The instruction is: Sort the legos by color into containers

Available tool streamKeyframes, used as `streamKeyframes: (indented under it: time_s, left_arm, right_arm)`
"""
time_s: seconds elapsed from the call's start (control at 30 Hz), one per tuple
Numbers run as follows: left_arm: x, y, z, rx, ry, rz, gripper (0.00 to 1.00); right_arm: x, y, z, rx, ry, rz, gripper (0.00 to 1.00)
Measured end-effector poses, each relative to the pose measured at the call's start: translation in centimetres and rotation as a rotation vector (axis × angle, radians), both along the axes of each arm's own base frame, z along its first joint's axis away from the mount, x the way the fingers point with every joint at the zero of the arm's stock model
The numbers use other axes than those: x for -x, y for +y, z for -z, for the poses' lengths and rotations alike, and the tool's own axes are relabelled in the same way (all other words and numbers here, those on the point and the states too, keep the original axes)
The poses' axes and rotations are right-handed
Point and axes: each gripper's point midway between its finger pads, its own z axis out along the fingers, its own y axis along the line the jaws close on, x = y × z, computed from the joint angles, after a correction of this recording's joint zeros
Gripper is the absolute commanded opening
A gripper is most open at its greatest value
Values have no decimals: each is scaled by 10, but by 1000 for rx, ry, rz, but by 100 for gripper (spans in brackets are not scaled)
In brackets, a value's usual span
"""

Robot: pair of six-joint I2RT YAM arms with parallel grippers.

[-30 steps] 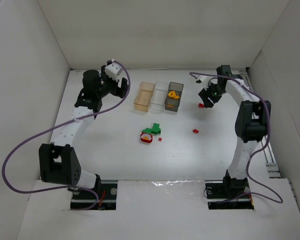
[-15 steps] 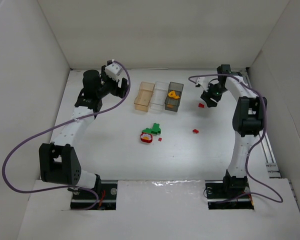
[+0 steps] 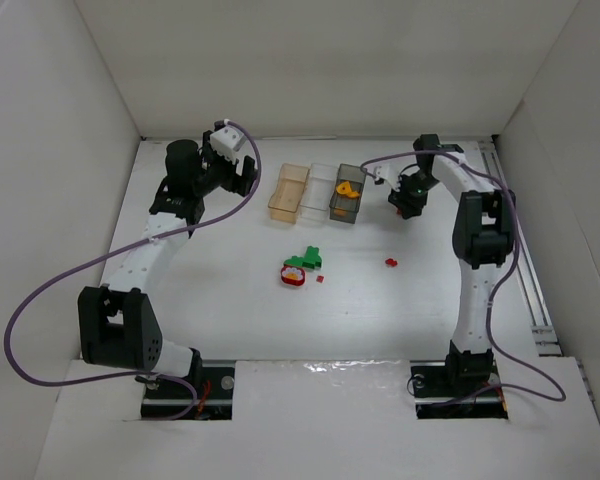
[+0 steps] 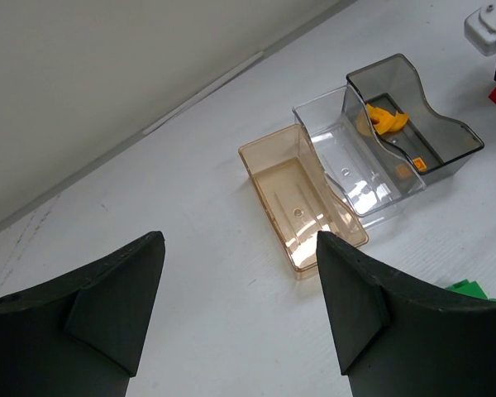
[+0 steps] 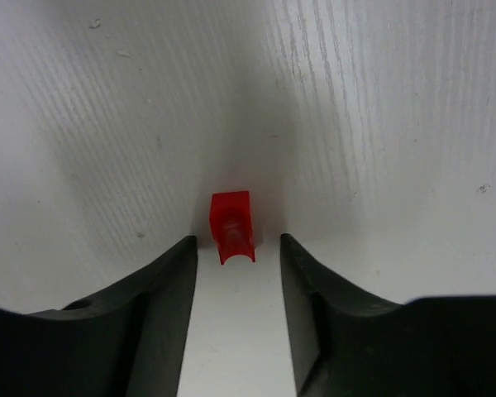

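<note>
A small red brick (image 5: 232,225) lies on the white table right at the tips of my right gripper (image 5: 236,246). Its jaws straddle the brick with a thin gap on each side, so it is open. In the top view that gripper (image 3: 403,205) points down just right of the containers: amber (image 3: 289,192), clear (image 3: 318,190) and dark grey (image 3: 347,195). The grey one holds an orange wedge (image 4: 384,120) and a tiny orange brick (image 4: 419,163). My left gripper (image 4: 240,248) hovers open and empty, left of the amber box (image 4: 302,207).
A red ring (image 3: 294,275) with green pieces (image 3: 310,256) lies mid-table, with a tiny red bit (image 3: 320,279) beside it. Another red piece (image 3: 391,262) lies to the right. White walls enclose the table on three sides.
The right gripper has shifted left and come down over the red brick, and its jaws have narrowed around it. The left arm has not moved.
</note>
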Motion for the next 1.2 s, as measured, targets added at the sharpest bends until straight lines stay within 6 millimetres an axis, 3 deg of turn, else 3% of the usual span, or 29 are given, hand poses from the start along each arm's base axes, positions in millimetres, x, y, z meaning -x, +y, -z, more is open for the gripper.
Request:
streamKeyframes:
  time_s: [0.2,0.33,0.5,0.67,0.73,0.9,1.03,1.13,1.2]
  left_arm:
    - [0,0,0,0,0,0,71]
    - [0,0,2,-2,7,0,71]
    - [0,0,4,-8,9,2,71]
    - [-1,1,5,-10,10,-1,71]
    - [-1,2,5,-11,10,-6,71]
    - [-2,8,9,-2,29,-31,72]
    - [-1,12,16,5,65,-57,73]
    - [-2,15,26,18,118,-83,72]
    - [-2,16,36,26,159,-101,71]
  right_arm:
    - [-8,1,3,-1,3,5,21]
    - [-9,1,2,-4,2,8,8]
    - [-6,4,3,-20,14,5,0]
    - [9,13,-9,-76,34,9,0]
    - [12,20,-31,-121,9,26,0]
    - [10,44,-129,-263,-158,51,0]
    - [0,92,-201,-395,-284,18,0]
    - [-1,145,-221,-496,-291,-21,0]
    - [0,178,-218,-549,-247,-26,0]
